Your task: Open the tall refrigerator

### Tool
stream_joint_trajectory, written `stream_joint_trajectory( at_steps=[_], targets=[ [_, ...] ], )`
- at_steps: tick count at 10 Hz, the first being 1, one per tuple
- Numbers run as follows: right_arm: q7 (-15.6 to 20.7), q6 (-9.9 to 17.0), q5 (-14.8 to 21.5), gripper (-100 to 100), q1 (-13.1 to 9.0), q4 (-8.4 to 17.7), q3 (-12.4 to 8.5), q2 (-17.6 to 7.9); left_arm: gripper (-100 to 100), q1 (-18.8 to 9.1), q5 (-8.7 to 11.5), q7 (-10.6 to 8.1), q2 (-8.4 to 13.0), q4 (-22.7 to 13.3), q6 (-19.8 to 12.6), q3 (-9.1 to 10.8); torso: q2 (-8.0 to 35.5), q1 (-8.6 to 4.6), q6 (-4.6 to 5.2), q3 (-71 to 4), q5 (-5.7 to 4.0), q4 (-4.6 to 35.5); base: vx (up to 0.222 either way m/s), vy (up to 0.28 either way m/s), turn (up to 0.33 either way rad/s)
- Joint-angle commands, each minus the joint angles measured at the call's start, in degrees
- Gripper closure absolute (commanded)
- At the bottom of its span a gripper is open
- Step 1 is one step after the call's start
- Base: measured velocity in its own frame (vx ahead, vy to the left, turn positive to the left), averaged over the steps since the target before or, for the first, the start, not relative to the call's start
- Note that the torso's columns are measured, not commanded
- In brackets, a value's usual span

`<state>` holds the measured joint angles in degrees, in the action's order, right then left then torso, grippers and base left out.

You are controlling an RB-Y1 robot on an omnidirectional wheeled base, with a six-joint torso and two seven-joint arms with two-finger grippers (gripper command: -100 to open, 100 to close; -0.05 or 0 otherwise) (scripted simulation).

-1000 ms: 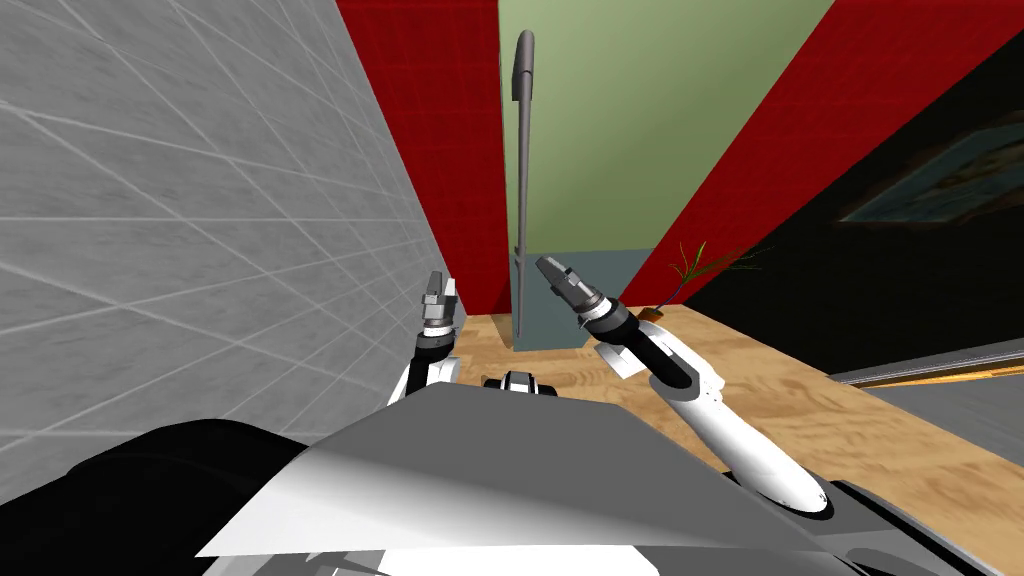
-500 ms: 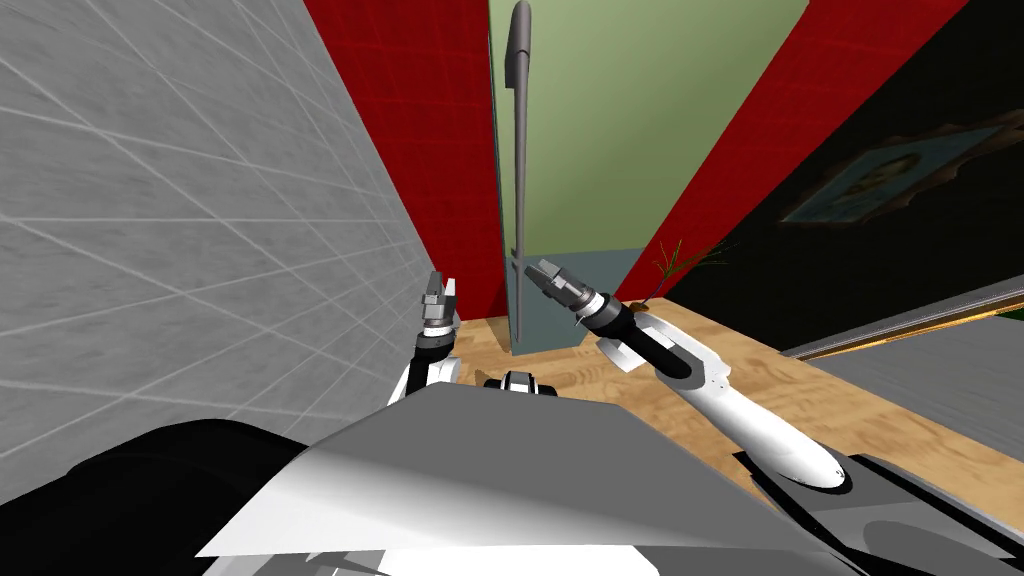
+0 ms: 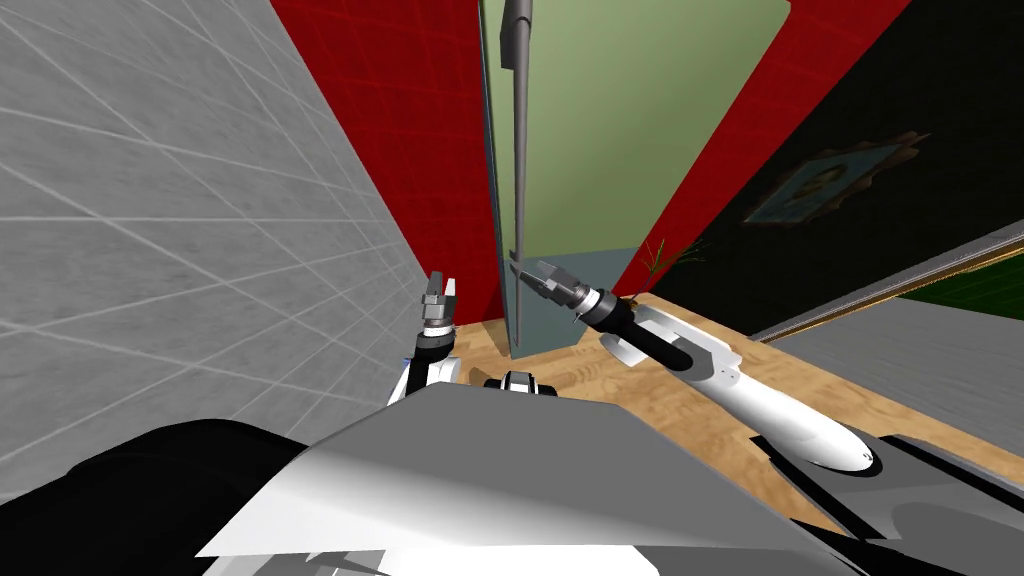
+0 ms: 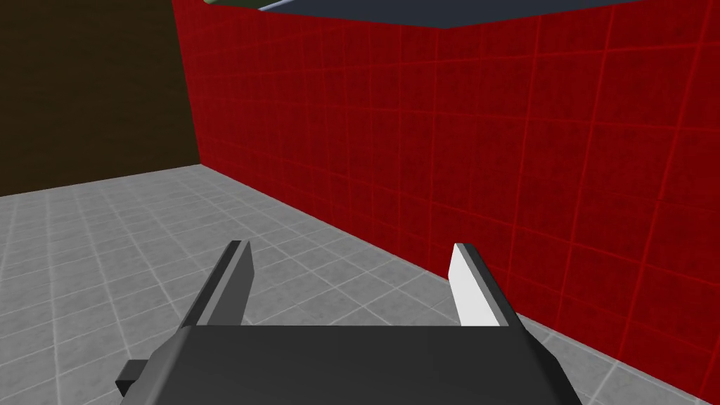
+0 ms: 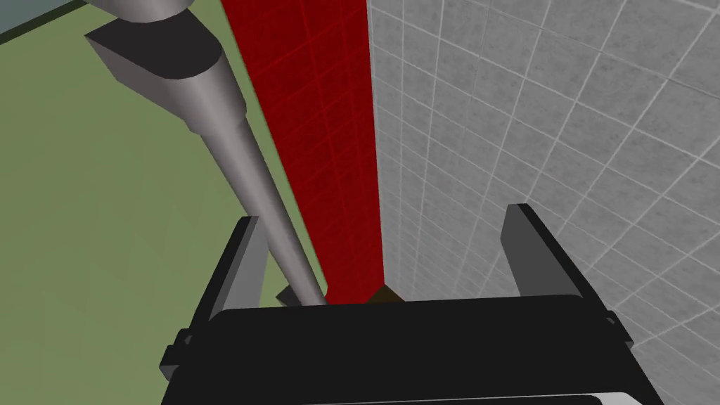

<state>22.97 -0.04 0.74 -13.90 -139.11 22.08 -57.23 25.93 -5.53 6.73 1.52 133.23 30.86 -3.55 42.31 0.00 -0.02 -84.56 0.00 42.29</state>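
Grey tiled wall [image 3: 180, 200] closes the left side and meets a narrow strip of red tiled wall [image 3: 420, 150]; against that red wall, straight ahead of me, stands the tall refrigerator [image 3: 640, 120], its door pale green above a blue-grey lower panel [image 3: 545, 325]; a long grey handle [image 3: 519, 150] runs upright along the door's edge nearest the corner, a round bar that widens into a dark mount at the end seen in the right wrist view; whether the door is cracked open I cannot tell.

At the bar's lower end is the right gripper [image 3: 528, 272], fingers spread wide; the bar passes between them just beside one finger [image 5: 242, 260], possibly touching it, and well apart from the other. Low near the grey wall hangs the left gripper [image 3: 441, 285], fingers likewise wide with nothing between them.

Room is tight on the handle side, where door edge, red strip and grey wall crowd together; on the other side wood floor [image 3: 690, 415] lies open, with a small potted plant [image 3: 665, 258] by the refrigerator's far corner and a framed picture [image 3: 825, 180] on the dark wall beyond.

Since a second ago I have moved closer and turned, so the whole scene has slid; the right gripper, then short of the bar, has come onto it.
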Motion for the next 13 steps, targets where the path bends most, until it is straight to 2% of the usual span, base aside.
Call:
stream_joint_trajectory(
  at_steps=[1, 2, 3, 4, 5, 6, 7, 9, 10, 11, 12, 13],
  targets=[
    [0.91, 1.85, 0.26, -100, -2.36, 0.35, 1.1, -3.59, 0, 0.01, 0.0, 0.0, 0.0, 0.0, 0.0, 0.0, -0.04, 0.03, 0.03, -0.02, 0.01, 0.0, 0.065, 0.078, -0.113],
    [1.76, 3.67, 0.56, -100, -4.46, 0.5, 2.2, -5.73, 0, 0.0, 0.0, 0.0, 0.0, 0.0, 0.0, 0.0, -0.03, -0.01, 0.0, -0.02, 0.0, -0.01, 0.074, 0.085, -0.225],
    [1.76, 3.67, 0.56, -100, -4.46, 0.5, 2.2, -6.4, 0, 0.01, 0.0, 0.0, 0.0, 0.0, 0.0, 0.0, -0.05, 0.01, 0.04, -0.03, 0.0, 0.0, 0.056, 0.075, -0.098],
    [2.6, 5.46, 0.85, -100, -6.52, 0.62, 3.28, -8.69, 0, 0.0, 0.0, 0.0, 0.0, 0.0, 0.0, 0.0, 0.0, -0.03, -0.01, 0.0, -0.01, 0.0, 0.052, 0.099, -0.139],
    [2.6, 5.46, 0.85, -100, -6.52, 0.62, 3.28, -9.17, 0, 0.0, 0.0, 0.0, 0.0, 0.0, 0.0, 0.0, 0.01, 0.06, 0.02, 0.01, 0.01, 0.01, 0.043, 0.076, -0.131],
    [3.43, 7.2, 1.14, -100, -8.53, 0.66, 4.34, -11.4, 0, 0.0, 0.0, 0.0, 0.0, 0.0, 0.0, 0.0, 0.03, -0.04, 0.01, 0.02, -0.01, 0.01, 0.053, 0.073, -0.233],
    [3.43, 7.2, 1.14, -100, -8.53, 0.66, 4.34, -11.9, 0, 0.0, 0.0, 0.0, 0.0, 0.0, 0.0, 0.0, -0.02, -0.05, 0.05, -0.01, -0.02, 0.01, 0.043, 0.07, -0.08],
    [5.0, 10.49, 1.67, -100, -12.18, 0.51, 6.35, -15.92, 0, 0.0, 0.0, 0.0, 0.0, 0.0, 0.0, 0.0, -0.08, 0.02, 0.03, -0.04, 0.0, -0.01, 0.077, 0.107, -0.219],
    [5.0, 10.49, 1.67, -100, -12.33, 0.51, 6.35, -17.18, 0, 0.01, 0.0, 0.0, 0.0, 0.0, 0.0, 0.0, -0.13, 0.17, 0.03, -0.08, 0.05, -0.03, 0.06, 0.111, -0.106],
    [5.74, 12.02, 1.92, -100, -14.1, 0.28, 7.28, -19.18, 0, 0.0, 0.0, 0.0, 0.0, 0.0, 0.0, 0.0, -0.04, 0.06, -0.03, -0.03, 0.03, -0.02, 0.047, 0.093, -0.113],
    [5.74, 12.02, 1.92, -100, -14.1, 0.28, 7.28, -19.69, 0, 0.0, 0.0, 0.0, 0.0, 0.0, 0.0, 0.0, 0.03, -0.05, 0.03, 0.02, -0.02, 0.01, 0.032, 0.066, -0.094],
    [6.43, 13.47, 2.16, -100, -15.78, -0.08, 8.17, -22.0, 0, -0.01, 0.0, 0.0, 0.0, 0.0, 0.0, 0.0, 0.08, -0.16, 0.01, 0.05, -0.05, 0.03, 0.034, 0.07, -0.173]
  ],
)
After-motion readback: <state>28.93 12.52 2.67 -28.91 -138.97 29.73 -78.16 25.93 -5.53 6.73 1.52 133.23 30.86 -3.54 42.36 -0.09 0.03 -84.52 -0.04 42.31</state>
